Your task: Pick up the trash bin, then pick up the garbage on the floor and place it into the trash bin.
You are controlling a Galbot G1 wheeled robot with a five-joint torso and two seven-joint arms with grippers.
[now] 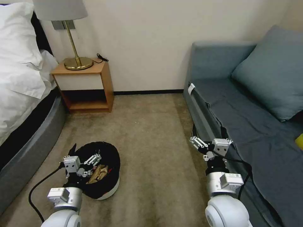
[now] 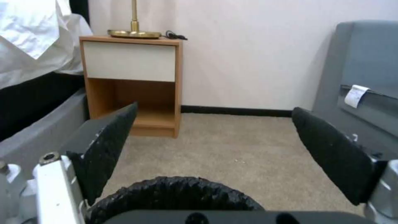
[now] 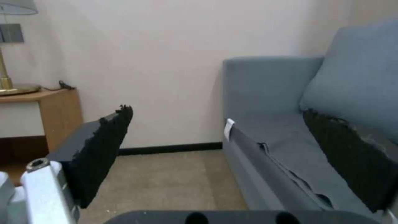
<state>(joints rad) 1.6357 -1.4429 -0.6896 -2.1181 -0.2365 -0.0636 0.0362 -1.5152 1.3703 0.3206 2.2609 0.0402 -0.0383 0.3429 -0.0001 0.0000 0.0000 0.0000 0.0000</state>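
One trash bin (image 1: 102, 176), white with a black bag lining, sits on the carpet (image 1: 151, 151) between the bed (image 1: 22, 104) and the sofa (image 1: 252, 126), close in front of the robot on its left side. Inside lie tan and brown pieces of garbage (image 1: 98, 172); their count cannot be told. The left tool (image 1: 84, 164) hovers over the bin's near rim (image 2: 174, 186) with its two fingers (image 2: 108, 149) spread wide, holding nothing. The right tool (image 1: 206, 145) hangs beside the sofa edge, also wide and empty. One nightstand (image 1: 88, 85) carries one brass lamp (image 1: 74, 41).
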